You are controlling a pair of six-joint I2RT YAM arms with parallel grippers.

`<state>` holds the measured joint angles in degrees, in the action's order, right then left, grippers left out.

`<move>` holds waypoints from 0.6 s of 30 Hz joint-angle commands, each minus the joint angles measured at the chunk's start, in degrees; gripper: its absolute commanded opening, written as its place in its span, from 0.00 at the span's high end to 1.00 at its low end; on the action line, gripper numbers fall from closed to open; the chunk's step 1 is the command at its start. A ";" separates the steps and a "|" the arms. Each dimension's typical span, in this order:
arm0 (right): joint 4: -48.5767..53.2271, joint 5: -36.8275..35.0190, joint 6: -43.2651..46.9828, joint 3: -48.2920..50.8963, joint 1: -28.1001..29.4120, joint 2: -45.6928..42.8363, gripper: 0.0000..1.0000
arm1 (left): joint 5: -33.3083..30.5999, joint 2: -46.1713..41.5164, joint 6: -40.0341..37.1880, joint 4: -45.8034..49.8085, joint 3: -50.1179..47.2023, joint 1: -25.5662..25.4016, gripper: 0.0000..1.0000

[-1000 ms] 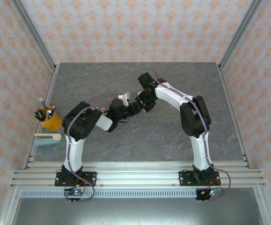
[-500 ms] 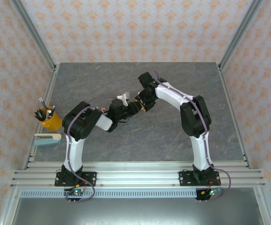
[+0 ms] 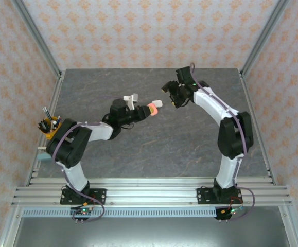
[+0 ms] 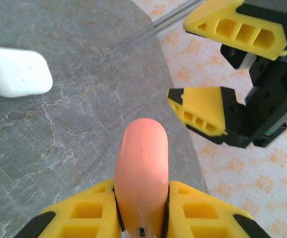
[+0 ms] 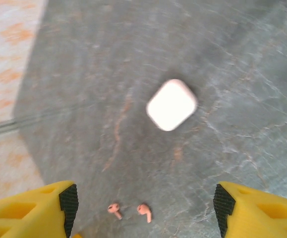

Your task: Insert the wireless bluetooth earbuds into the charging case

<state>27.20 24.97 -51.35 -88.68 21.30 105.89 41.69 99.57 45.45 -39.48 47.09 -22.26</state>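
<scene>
Above table (image 4: 59, 139), left tool (image 4: 141, 201) clamped on pink case (image 4: 141, 153), right tool (image 5: 145, 202) spread wide

The second case (image 3: 151, 110) sits between the left gripper's (image 3: 145, 112) fingers, close to the left of the lying case (image 3: 158, 104), and the right gripper (image 3: 170, 96) stands apart to that case's right. Two earbuds (image 5: 115, 209) lie side by side on the table (image 3: 190, 149) near it, toward the left arm; the pen cup (image 3: 51, 129) stands far to its left.

Pale wallpaper (image 3: 154, 31) with orange floral motifs rises behind a grey marbled table (image 3: 164, 154) edged by aluminium rails (image 3: 154, 189).
</scene>
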 commanded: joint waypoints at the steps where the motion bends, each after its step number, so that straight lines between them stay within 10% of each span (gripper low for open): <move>1: -11.88 8.38 12.72 5.98 0.70 -4.54 0.27 | 8.73 -5.86 -10.32 15.73 3.20 2.98 1.00; 9: -26.55 23.44 18.66 15.58 1.91 -8.34 0.32 | 17.37 -10.69 -22.28 36.38 11.10 8.43 1.00; 18: -28.70 24.77 19.10 14.19 6.62 -6.53 0.35 | 18.43 -10.63 -25.16 42.13 14.72 9.68 1.00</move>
<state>1.67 47.92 -34.13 -72.97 27.07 98.98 57.98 89.60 23.16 -1.10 59.33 -13.06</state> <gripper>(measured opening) 0.658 0.221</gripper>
